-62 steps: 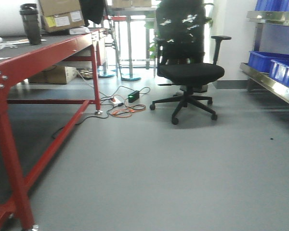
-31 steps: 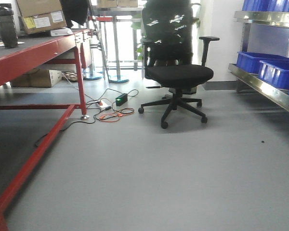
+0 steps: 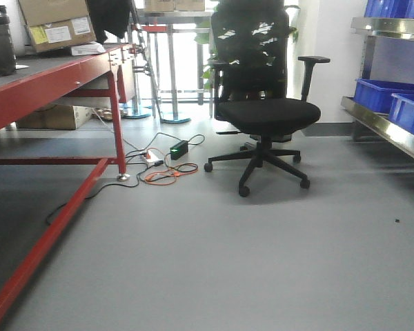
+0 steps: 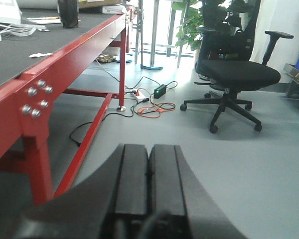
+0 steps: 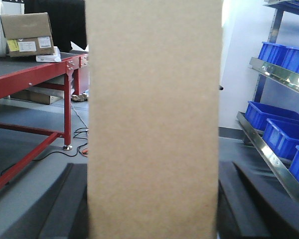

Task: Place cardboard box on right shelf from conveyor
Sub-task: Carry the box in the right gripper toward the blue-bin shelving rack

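Note:
The cardboard box [image 5: 154,119], plain tan and upright, fills the middle of the right wrist view. My right gripper [image 5: 153,172] is shut on it, one dark finger [image 5: 65,204] at each side of the box. My left gripper [image 4: 148,149] is shut with nothing between its pads and hangs above the grey floor. Steel shelving with shiny front lips [image 3: 383,127] [image 5: 266,149] runs along the right side. I cannot tell which tray is the right shelf. The conveyor is out of view. Neither gripper shows in the front view.
A red-framed table [image 3: 48,83] with a dark top stands at the left and carries a labelled carton [image 3: 55,24] and a dark bottle [image 3: 0,41]. A black office chair [image 3: 265,114] stands ahead, with cables [image 3: 162,169] on the floor. Blue bins [image 3: 393,96] [image 5: 279,132] sit on the shelving.
The front view has shifted: the red table slid to the left, then the chair moved right and closer. The shelving stays at the right edge.

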Controlling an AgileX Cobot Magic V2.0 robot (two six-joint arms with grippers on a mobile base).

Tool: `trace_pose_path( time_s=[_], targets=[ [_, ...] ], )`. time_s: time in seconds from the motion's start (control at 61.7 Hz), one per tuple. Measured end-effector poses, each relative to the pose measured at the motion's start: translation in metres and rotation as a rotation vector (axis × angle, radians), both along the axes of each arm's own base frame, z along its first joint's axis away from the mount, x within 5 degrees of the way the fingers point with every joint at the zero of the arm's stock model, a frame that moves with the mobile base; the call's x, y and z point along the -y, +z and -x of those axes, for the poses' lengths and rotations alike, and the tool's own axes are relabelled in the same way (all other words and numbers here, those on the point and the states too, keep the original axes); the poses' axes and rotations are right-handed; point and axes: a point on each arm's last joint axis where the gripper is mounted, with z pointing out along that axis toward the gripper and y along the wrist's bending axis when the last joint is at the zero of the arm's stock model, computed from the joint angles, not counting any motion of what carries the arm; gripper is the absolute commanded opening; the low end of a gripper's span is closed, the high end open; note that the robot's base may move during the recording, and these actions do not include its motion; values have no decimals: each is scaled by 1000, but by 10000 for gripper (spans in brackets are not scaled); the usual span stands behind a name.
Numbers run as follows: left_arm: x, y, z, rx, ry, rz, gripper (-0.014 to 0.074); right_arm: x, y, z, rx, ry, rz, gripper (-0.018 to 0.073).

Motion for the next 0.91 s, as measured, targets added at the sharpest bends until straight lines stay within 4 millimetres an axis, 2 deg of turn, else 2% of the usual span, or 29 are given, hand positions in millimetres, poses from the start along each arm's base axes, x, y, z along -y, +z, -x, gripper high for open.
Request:
trace_pose_path(
  time_s=[0.907],
  targets=[
    [0,0,0,0,0,0,-119,0,0,0,0,0,0,29]
  ],
)
